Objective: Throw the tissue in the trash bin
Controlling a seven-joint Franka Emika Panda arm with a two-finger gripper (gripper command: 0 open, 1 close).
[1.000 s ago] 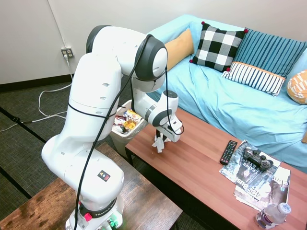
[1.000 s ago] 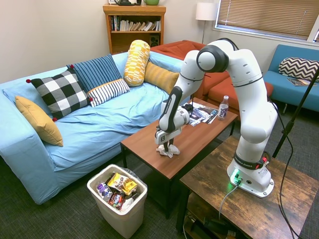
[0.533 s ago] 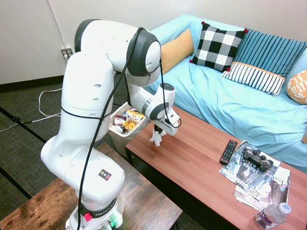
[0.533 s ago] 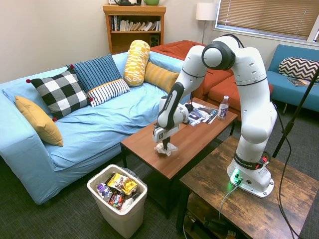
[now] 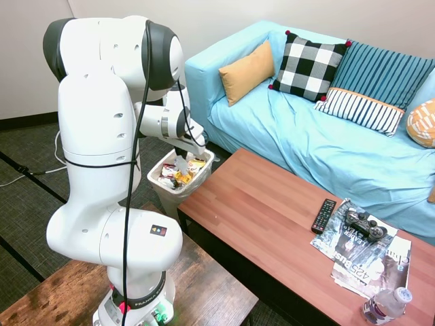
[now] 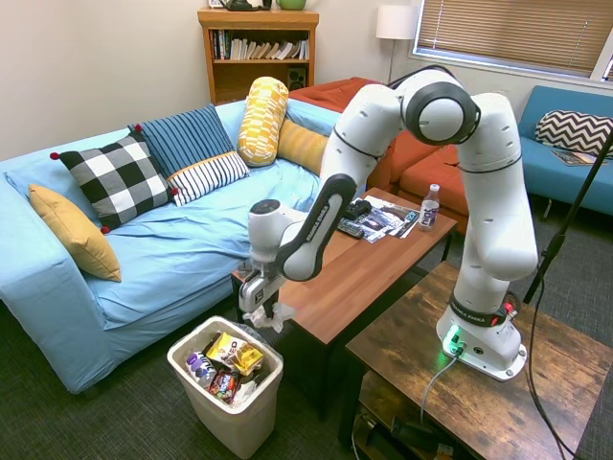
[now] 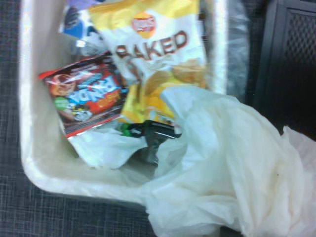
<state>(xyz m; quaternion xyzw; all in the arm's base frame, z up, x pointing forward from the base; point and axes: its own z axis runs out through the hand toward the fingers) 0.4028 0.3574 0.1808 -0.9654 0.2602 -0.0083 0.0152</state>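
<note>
Gripper (image 6: 264, 312): pointing down, poised above the trash bin (image 6: 251, 417) at its rim nearest the coffee table (image 6: 359, 273). Fingers closed on the tissue (image 6: 275, 317), a crumpled white wad hanging from the fingertips, clear of the bin's contents and of the table. In the first exterior view the gripper (image 5: 182, 153) is largely hidden behind the arm's own links, so the grip is read from the second exterior view.

Tissue, wrist view (image 7: 232, 173): wrinkled white paper filling the near part of the picture, over the open bin (image 7: 27, 123).

Trash bin: off-white, rectangular, rolled rim, standing on the carpet at the short end of the coffee table, between that end and the blue sofa (image 6: 192, 240). Contents: a yellow chip bag (image 7: 153, 54), a red snack wrapper (image 7: 86, 96), a dark green-tipped item (image 7: 148, 131) partly covered, and other wrappers too blurred to name.

Coffee table, far end from the bin: remote control (image 5: 323, 216), game controller (image 5: 364, 223) lying on magazines (image 5: 370, 261), and a water bottle (image 5: 386, 304) at the corner.
</note>
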